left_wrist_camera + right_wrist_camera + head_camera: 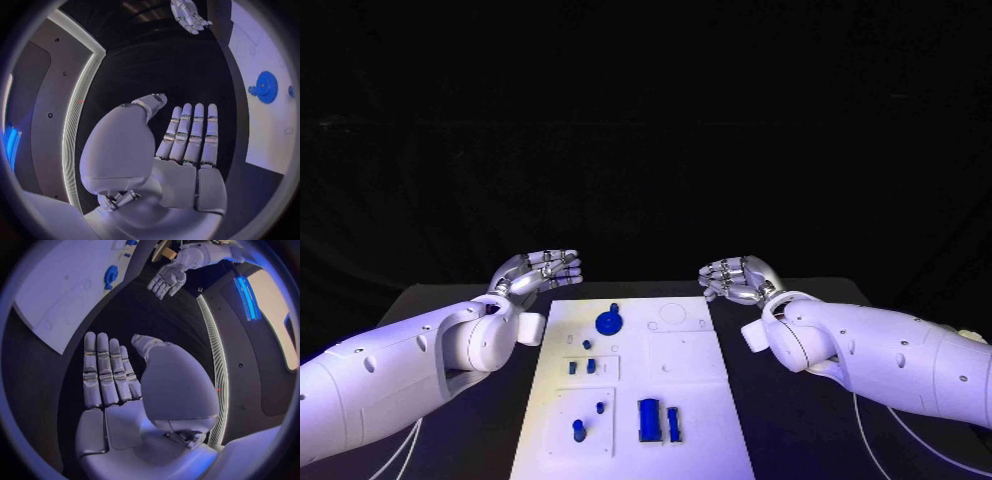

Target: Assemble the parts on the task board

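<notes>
We hold both the left hand (540,270) and right hand (737,278) empty, fingers straight, beyond the task board (687,400); the blue gear (609,322) and blocks (656,420) rest on it, so the step is unclear.

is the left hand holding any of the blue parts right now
No, the left hand is flat with straight fingers and nothing in it, off to the side of the task board.

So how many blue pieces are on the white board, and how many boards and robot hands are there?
Blue parts: 8, as far as they can be told apart
White task board: 1
Silver hands: 2, the left hand and the right hand
Total: 11
</notes>
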